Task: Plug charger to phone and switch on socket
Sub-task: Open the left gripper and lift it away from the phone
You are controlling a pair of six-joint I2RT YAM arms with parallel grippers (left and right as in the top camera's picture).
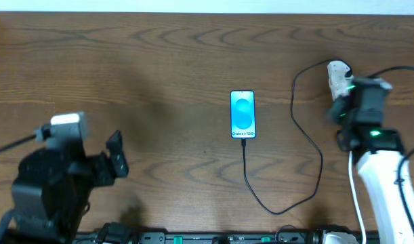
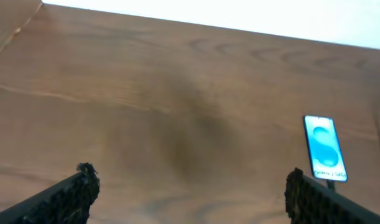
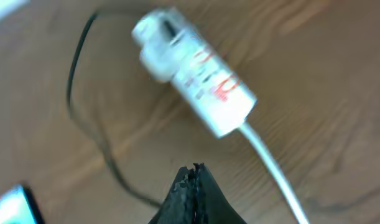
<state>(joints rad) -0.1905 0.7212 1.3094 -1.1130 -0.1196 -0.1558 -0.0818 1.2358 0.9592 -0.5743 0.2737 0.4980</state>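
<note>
Socket (image 3: pixel 196 78): white, narrow, lying flat just ahead of the right claw (image 3: pixel 193 180), set slantwise across the wrist view. Rounded end far-left, red marks on the top face. Blurred, so switch not made out. White cord (image 3: pixel 273 168) leaves the near end and trails back past the claw's right side.

Right claw: fingers pressed together, nothing between them. Tips short of the socket and clear of it in the wrist view. From overhead, arm housing covers the socket's near part.

Charger (image 1: pixel 308 139): thin black cable out of the socket's far end, swinging left of the right claw, looping back toward the robot, then up to the phone (image 1: pixel 242 114). Plug tip looks seated in the phone's near edge. Judged only, too small to confirm.

Phone: flat on the surface (image 1: pixel 166 61), screen lit blue, well left of the right claw, ahead and right of the left claw (image 2: pixel 191 177).

Left claw: fingers wide apart, empty, over bare wood.

Handling, judged:
- Socket is light, rigid plastic on smooth wood, so likely to skid or pivot under a sideways push.
- Closed tips suit a poke: press straight down on the switch, near the red marks if that is where it sits.
- Cord gives little anchoring. If the body slides, pinch it across the narrow sides at mid-length.
- Cable is limp and light. If it needs reseating, take it at the stiff plug tip, not mid-run.
- Phone is slim and slick, easily shoved. Avoid tugging the loop.
</note>
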